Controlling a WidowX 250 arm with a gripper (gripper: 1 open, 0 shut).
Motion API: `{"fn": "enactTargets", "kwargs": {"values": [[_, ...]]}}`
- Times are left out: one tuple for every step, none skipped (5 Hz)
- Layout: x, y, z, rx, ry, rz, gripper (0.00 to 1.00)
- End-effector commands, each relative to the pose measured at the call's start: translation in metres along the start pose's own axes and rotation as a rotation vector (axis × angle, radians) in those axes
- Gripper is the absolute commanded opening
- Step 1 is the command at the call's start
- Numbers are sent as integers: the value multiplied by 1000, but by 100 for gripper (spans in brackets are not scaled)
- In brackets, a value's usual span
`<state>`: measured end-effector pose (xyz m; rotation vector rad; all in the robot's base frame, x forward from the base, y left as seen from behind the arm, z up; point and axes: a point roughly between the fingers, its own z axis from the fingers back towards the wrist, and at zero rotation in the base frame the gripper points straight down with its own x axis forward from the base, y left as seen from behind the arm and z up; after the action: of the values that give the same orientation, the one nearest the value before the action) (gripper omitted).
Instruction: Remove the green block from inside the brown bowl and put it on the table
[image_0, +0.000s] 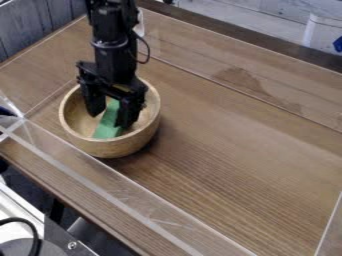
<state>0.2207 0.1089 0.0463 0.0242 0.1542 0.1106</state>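
The black tool hangs from the arm and points straight down into the brown bowl. Its two fingers stand wide apart and reach below the rounded rim, so that their tips are inside the hollow of the bowl. Between them lies the green block — one finger is on its left side and the other on its right side, and the block shows in the gap. The fingers are close to the block, but whether they already touch it I cannot tell, because the tips hide part of it. The tool holds nothing; the block rests in the bowl, with its lower end toward the near wall and its upper end hidden behind the tool.

The bowl is of light wood with thick walls, and it stands on the counter in the left part of the view, near the low clear wall that runs along the near edge. The counter has a brown wood grain with dark streaks, and a darker patch shows on it well apart from the bowl — toward the far right
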Motion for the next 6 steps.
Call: {"fn": "enactTargets", "kwargs": {"values": [[5,3,4,9,-33,9,100],[6,3,1,3,-31,15,100],[7,3,-1,-4,-31,22,100],[7,2,-2,-13,-32,29,100],[8,2,-2,-22,-34,35,100],[9,1,0,-31,-38,40,100]]}}
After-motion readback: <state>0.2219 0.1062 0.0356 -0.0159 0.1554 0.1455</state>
